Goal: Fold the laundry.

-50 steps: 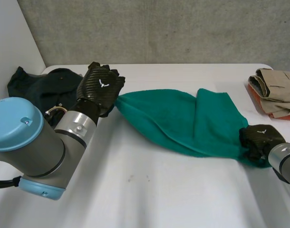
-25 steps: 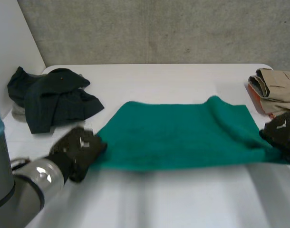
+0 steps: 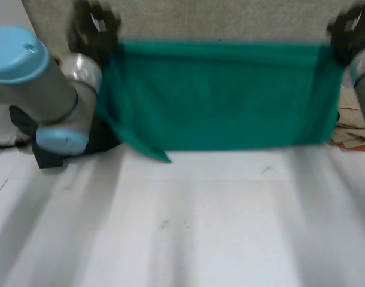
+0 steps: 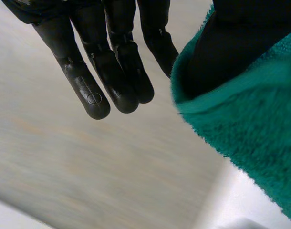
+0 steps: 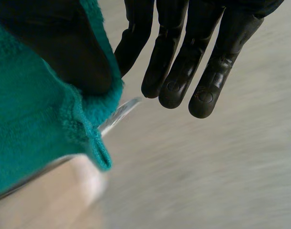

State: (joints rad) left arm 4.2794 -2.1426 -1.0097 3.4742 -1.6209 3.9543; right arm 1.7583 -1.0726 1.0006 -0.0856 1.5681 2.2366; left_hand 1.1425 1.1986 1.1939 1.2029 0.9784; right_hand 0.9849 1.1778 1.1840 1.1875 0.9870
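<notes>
Both hands are high above the white table [image 3: 188, 227], which lies nearest to us. Over its far half hangs the green towel [image 3: 218, 95], spread wide as a flat sheet between the two hands. Its lower edge runs just above the table, and one loose corner on the left dips lower. We cannot tell whether that corner touches the surface.

At the towel's upper left corner we see the left hand [image 3: 93, 24], at the end of the left arm [image 3: 45, 78] with its light-blue caps. In the left wrist view the thumb is buried in a fold of the cloth's corner and grips it. The other fingers [image 4: 112, 81] are stretched out straight beside the towel, not touching it.

At the upper right corner is the right hand [image 3: 350, 27]. The right wrist view shows the same hold. The thumb is wrapped in the hemmed corner of the towel, and the remaining fingers [image 5: 183, 71] are straight and apart from the cloth. The top edge runs level between the two hands.

Behind the towel, we make out dark clothes [image 3: 102, 139] on the table by the left arm. At the far right is a pile of beige folded clothes [image 3: 353, 119]. Farthest back stands the grey wall [image 3: 218, 18].
</notes>
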